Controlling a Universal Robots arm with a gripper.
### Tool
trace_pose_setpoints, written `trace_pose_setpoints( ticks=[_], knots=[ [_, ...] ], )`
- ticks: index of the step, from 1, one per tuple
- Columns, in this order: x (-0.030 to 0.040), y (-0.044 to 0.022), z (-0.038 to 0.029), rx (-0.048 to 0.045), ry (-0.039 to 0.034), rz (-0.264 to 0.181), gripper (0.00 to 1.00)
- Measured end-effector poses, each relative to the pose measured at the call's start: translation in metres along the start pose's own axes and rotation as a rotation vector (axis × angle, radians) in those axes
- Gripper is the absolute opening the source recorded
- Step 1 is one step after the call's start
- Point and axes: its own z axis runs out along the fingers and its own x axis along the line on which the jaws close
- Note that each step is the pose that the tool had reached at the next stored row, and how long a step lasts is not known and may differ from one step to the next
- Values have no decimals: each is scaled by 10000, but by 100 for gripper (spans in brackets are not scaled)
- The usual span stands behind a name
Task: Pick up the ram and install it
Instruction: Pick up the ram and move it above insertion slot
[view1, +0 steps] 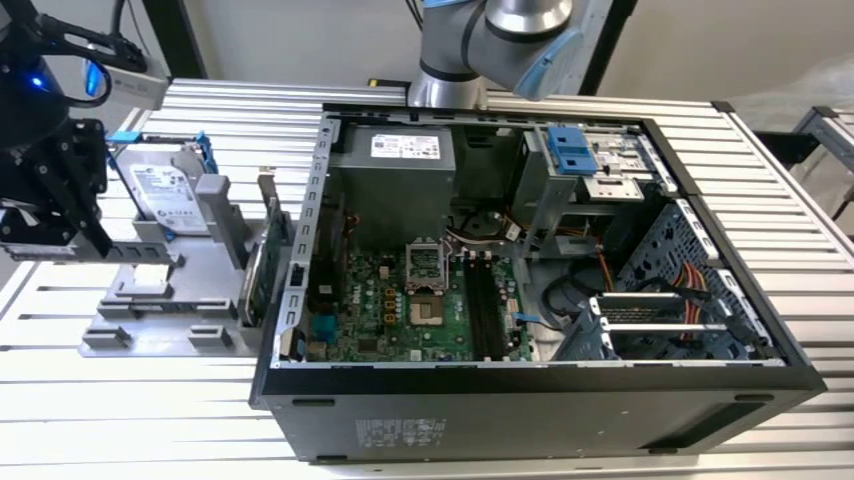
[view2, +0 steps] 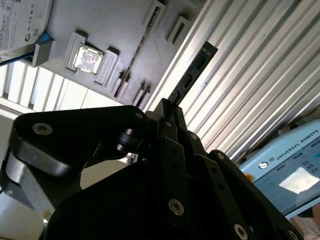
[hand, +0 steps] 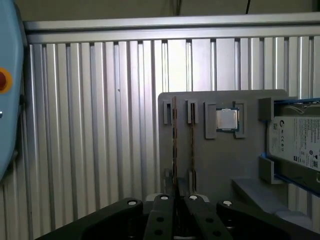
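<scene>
- The table (view1: 147, 420), all ribbed metal slats, carries everything; the computer case (view1: 534, 415) lies on it with its open side up.
- Inside the case, the long black memory slots (view1: 481, 300) in the middle of the green board look bare to me. I judge that nothing is fitted there yet.
- A grey rack (view1: 147, 335) stands just beside the case, on the exterior view's left of it. It holds 1 hard drive (view1: 167, 200) in a blue frame. A green card (view1: 256, 270) stands on edge on the side nearest the case.
- The pincer (view2: 166, 111) hangs above the rack, well apart from the case on the exterior view's left, beyond the hard drive. Its 2 fingers are drawn almost together and clamp the ram between their tips.
- The ram (view2: 192, 75) juts out from the fingertips, so it is over by the rack and nowhere near the case's slots. In the second wrist view it is a long, narrow, dark stick with a row of darker chips along its face. It looks thin and stiff, and it is gripped at 1 end region with the rest hanging free over the rack.
- As I read it, the pick-up half is done, with the stick in the grip and clear of the rack. The carry across to the case and the seating in a slot are left.
</scene>
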Motion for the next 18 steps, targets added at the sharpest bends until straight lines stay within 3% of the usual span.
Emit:
trace_pose_setpoints(
  ticks=[13, 18],
  knots=[
    [1, -1, -16, -2, 1, 2, 0],
    [-3, -35, -17, -2, 2, 8, 0]
  ],
)
